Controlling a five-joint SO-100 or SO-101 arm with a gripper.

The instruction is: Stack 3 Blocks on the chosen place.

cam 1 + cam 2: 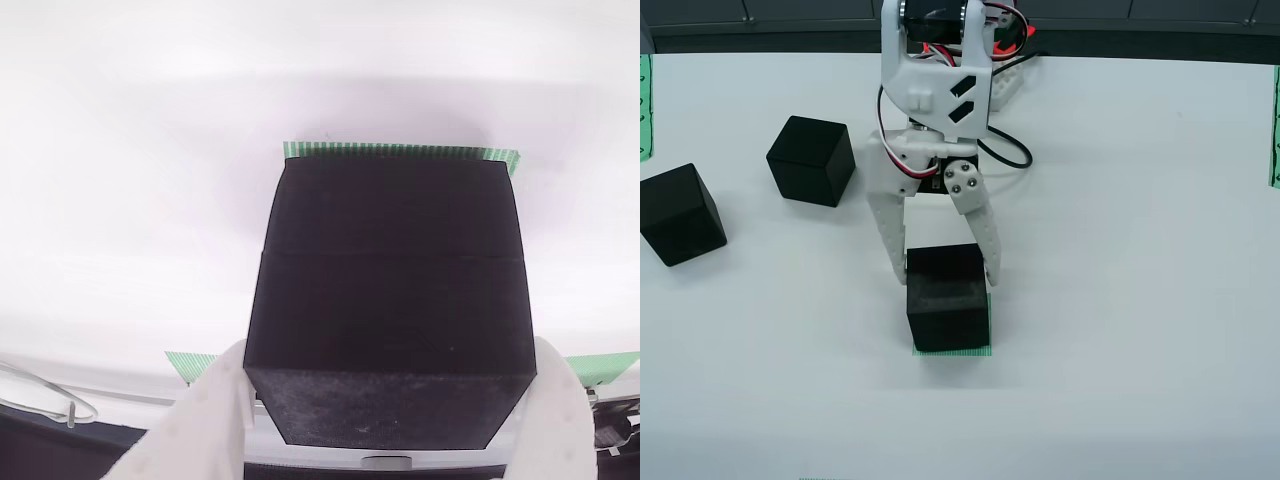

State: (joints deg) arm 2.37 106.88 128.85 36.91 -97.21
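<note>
**Block at the green patch, pincer around it**

View from above: the white pincer [947,277] reaches down from the arm at the top of the picture. Its two fingers [887,225] flank a black block [947,297], one on each side, touching or nearly touching its upper part. I cannot tell whether they press on the block or merely sit beside it. The block stands on the green square patch [952,350]; a thin striped edge of the patch shows along the block's near side.

Two more black blocks rest on the white surface [1120,250], well apart from the patch at the picture's left: one block [811,160] nearer the arm, the other [680,213] close to the left edge.

View that rides on the pincer: the block [390,300] sits between the two white fingers [205,410], and a faint horizontal seam crosses its front face. Green striped patch edge [400,152] shows beyond the block's far side.

Green striped strips [644,105] lie at the far left and right edges of the view from above.
</note>
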